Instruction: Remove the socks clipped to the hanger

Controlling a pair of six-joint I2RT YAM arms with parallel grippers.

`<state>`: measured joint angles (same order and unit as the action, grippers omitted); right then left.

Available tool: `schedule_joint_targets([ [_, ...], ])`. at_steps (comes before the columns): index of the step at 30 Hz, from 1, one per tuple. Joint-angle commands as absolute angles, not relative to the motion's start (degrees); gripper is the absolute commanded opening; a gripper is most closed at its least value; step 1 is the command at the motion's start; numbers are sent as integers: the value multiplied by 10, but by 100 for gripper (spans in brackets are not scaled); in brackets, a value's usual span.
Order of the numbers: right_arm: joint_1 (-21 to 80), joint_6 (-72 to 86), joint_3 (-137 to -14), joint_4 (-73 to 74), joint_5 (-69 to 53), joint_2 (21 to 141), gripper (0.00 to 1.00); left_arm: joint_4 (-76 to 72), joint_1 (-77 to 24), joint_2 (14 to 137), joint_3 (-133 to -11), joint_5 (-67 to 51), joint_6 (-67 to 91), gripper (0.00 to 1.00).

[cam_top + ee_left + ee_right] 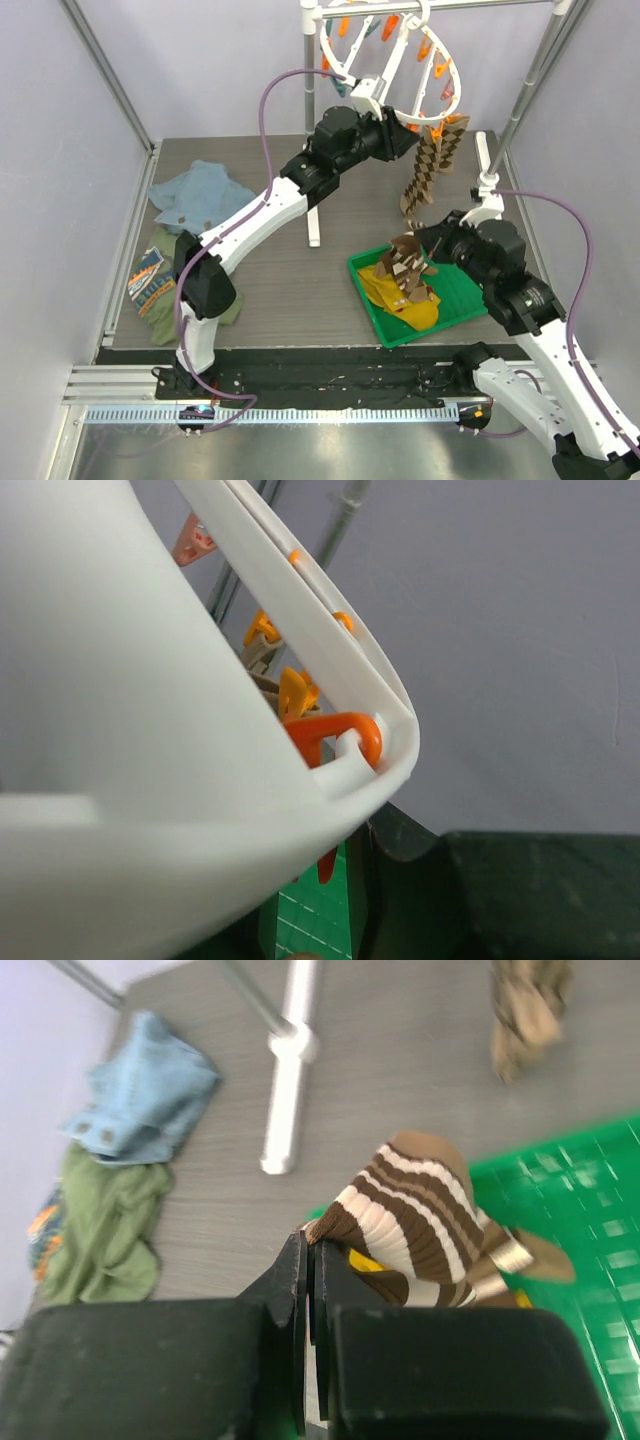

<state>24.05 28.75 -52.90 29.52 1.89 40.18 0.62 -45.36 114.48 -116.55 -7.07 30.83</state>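
Observation:
The white round hanger (385, 60) hangs from the rail at the back, with orange clips (440, 70). A brown-and-tan diamond-patterned sock (430, 165) still hangs from it. My left gripper (395, 128) is raised to the ring's lower rim and is slightly open. In the left wrist view the rim (120, 730) fills the frame beside an orange clip (330, 735). My right gripper (428, 245) is shut on a brown-and-white striped sock (430, 1220) above the green tray (455, 300). Mustard-yellow socks (400, 298) lie in the tray.
The grey rail stand has a post (310, 110) with a white foot (312, 225) and a slanted right post (530, 90). A blue cloth (200, 195) and an olive-green cloth (165, 300) lie at the left. Purple walls enclose the table.

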Motion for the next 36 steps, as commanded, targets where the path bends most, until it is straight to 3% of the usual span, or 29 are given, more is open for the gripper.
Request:
schedule_joint_targets([
  [1, 243, 332, -478, 362, 88, 350, 4, 11, -443, 1103, -1126, -65, 317, 32],
  [4, 243, 366, -411, 346, 96, 316, 14, 2, -439, 1083, -1086, -67, 323, 45],
  [9, 243, 389, -291, 254, 112, 293, 24, -25, -438, 1036, -989, -67, 324, 57],
  [13, 243, 383, -244, 171, 85, 331, 44, -36, -438, 1001, -925, -68, 323, 65],
  [26, 243, 391, -171, 87, 123, 419, 49, 26, -437, 890, -788, -49, 251, 73],
  [31, 243, 368, -251, 189, 166, 380, 57, 54, -439, 853, -768, -52, 227, 77],
  [32, 243, 356, -266, 204, 186, 373, 61, 58, -439, 847, -757, -55, 224, 80],
  [33, 243, 352, -282, 225, 194, 367, 71, 60, -439, 833, -750, -55, 222, 86],
  [36, 243, 330, -344, 236, 214, 364, 80, 75, -444, 812, -737, -22, 214, 96],
])
